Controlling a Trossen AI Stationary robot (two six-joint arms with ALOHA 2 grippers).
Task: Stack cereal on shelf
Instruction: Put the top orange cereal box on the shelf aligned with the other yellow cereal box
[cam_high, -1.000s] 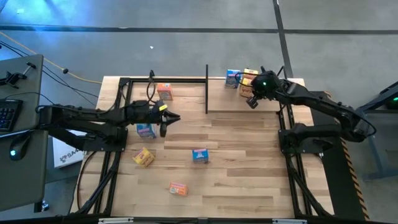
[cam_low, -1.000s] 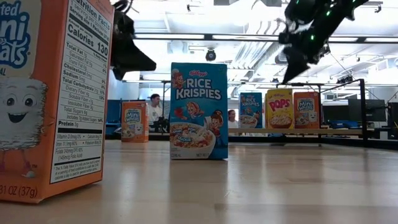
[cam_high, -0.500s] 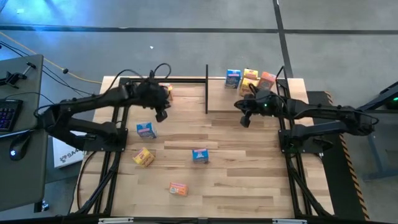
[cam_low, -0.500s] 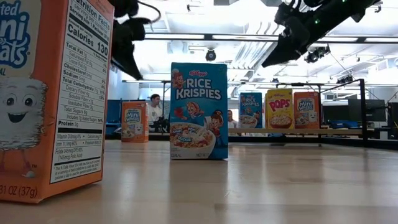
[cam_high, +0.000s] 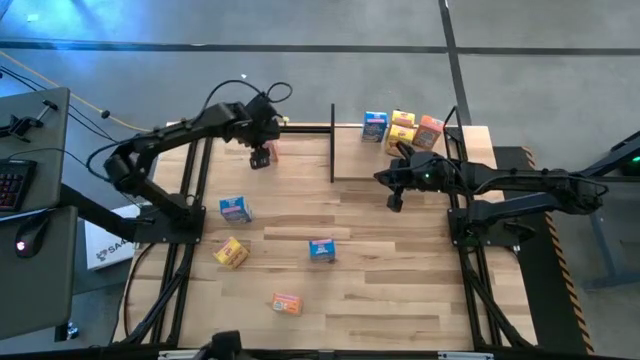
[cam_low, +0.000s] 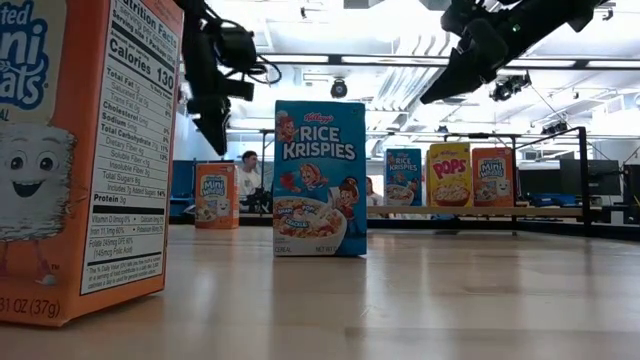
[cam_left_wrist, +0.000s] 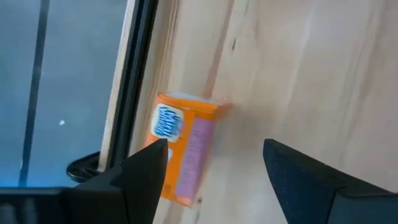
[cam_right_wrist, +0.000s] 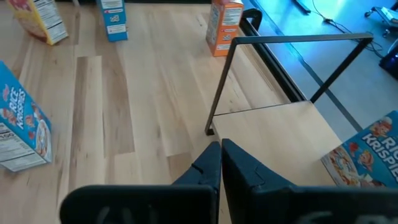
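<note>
Four cereal boxes (cam_high: 401, 128) already line the back of the shelf (cam_high: 365, 165), which sits at the tabletop's (cam_high: 400, 270) far right, a sign the stacking is under way. The left gripper (cam_left_wrist: 214, 165) hangs over an orange box (cam_high: 267, 150) near the far left edge, fingers spread and empty, the box below them and untouched, apparently set for a grasp. The right gripper (cam_right_wrist: 221, 163), fingers pressed together and holding nothing, hovers above the shelf's front edge. Four more boxes stand scattered on the tabletop.
</note>
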